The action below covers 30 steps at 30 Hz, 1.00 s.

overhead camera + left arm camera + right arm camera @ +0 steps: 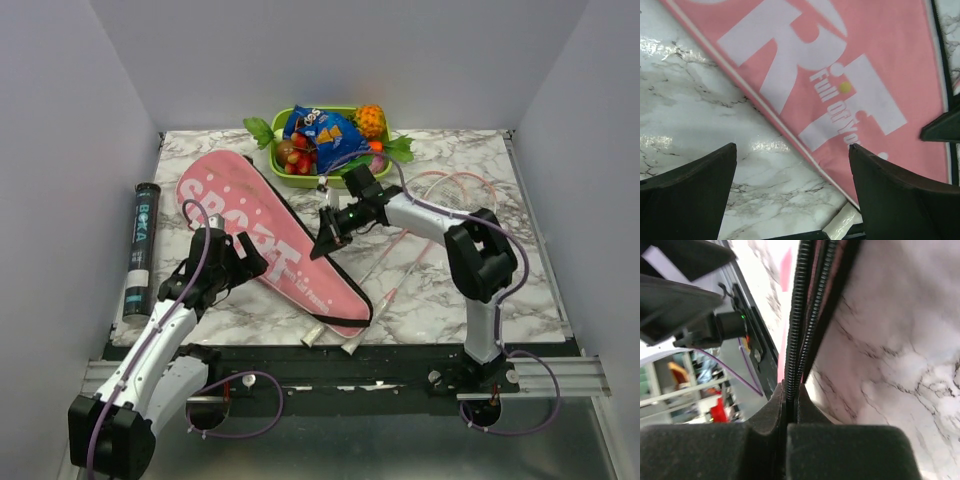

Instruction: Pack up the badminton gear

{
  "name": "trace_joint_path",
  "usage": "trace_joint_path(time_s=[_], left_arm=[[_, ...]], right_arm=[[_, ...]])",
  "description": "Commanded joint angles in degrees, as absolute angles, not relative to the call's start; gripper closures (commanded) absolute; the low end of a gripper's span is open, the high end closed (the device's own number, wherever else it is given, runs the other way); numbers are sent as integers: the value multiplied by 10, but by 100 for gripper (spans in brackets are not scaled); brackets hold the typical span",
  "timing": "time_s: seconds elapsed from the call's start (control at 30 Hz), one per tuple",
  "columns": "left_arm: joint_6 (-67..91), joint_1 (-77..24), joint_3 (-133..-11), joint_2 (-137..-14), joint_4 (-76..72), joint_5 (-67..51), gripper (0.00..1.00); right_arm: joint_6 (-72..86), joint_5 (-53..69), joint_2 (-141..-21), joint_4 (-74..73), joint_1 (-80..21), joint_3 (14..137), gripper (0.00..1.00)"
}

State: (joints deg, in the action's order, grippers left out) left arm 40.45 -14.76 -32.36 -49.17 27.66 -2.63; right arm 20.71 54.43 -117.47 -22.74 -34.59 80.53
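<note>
Pink bag was held up by its right-hand edge, running diagonally from the upper left of the top view down to lower centre. The right gripper was at its right-hand rim, mid-length. In the right wrist view the jaws were closed tight on the bag's black zipper edge, which ran up out of the pinch. The left gripper hovered over the bag's left rim with its fingers spread wide and nothing between them. Its wrist view showed pink fabric and bare marble through the gap.

Handling, judged: the bag looked like thin soft fabric, light and floppy. It would likely sag and slide on the glossy marble when lifted from one point, so the stiffer zipper seam was the sensible hold. A second hold on the opposite rim would probably be needed to open the mouth. The rackets lay just right of the bag, handles toward the near edge. They looked light, thin and springy, and the handle or shaft would be safer to grab than the strings. The black tube sat at the far left by the wall, rigid and likely to roll. No shuttlecocks could be made out.

Room: the table was open at lower right. A green tray crowded the top centre, close behind the right arm. Walls boxed in the left, right and back.
</note>
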Motion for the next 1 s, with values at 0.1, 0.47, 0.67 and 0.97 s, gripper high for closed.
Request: trace_joint_path(time_s=[0.1,0.47,0.67,0.97], left_arm=[[403,-150,-337,-430,291,10,1],[390,-150,-338,-408,297,18,1],[368,-150,-373,-416,315,37,1],[330,-150,-421,-445,344,41,1]], right_arm=[[183,424,-1051,-233,-355,875,99],[278,267,-915,-133,-360,817,100],[459,151,-822,21,-366,608,99],[630,115,-905,196,-382,519,99]])
